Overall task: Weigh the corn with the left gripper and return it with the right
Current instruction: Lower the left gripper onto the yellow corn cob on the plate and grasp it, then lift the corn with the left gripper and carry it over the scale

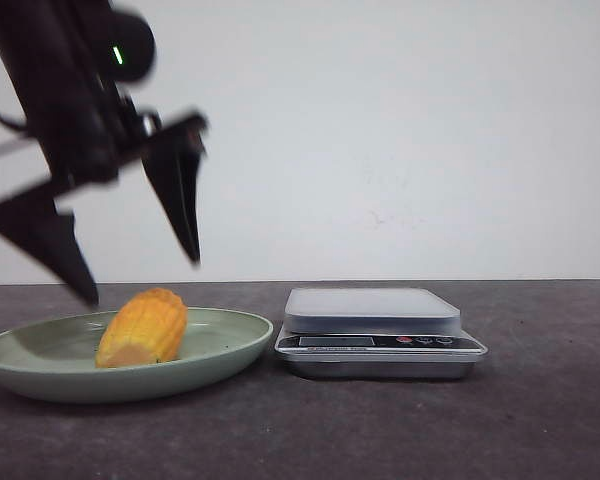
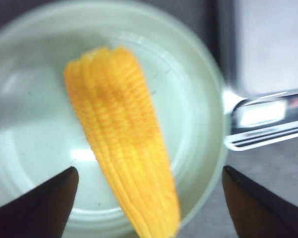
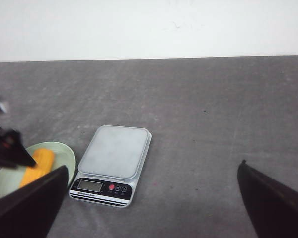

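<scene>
The corn [image 1: 144,327], a stubby yellow-orange cob with ridged kernel rows, lies in a pale green plate [image 1: 225,340] at the left. It fills the left wrist view [image 2: 121,134]. My left gripper [image 1: 140,275] hangs open just above the corn, one finger on each side, touching nothing. The silver kitchen scale [image 1: 375,325] stands right of the plate with a bare platform. My right gripper [image 3: 151,201] is open and empty, high above the table, out of the front view. Its view shows the scale [image 3: 114,163], the plate [image 3: 64,156] and the corn [image 3: 39,163].
The dark grey table [image 1: 540,420] runs to a white back wall. The scale's edge [image 2: 268,124] lies close beside the plate's rim [image 2: 216,163]. The left arm's dark tip [image 3: 7,148] shows over the plate in the right wrist view.
</scene>
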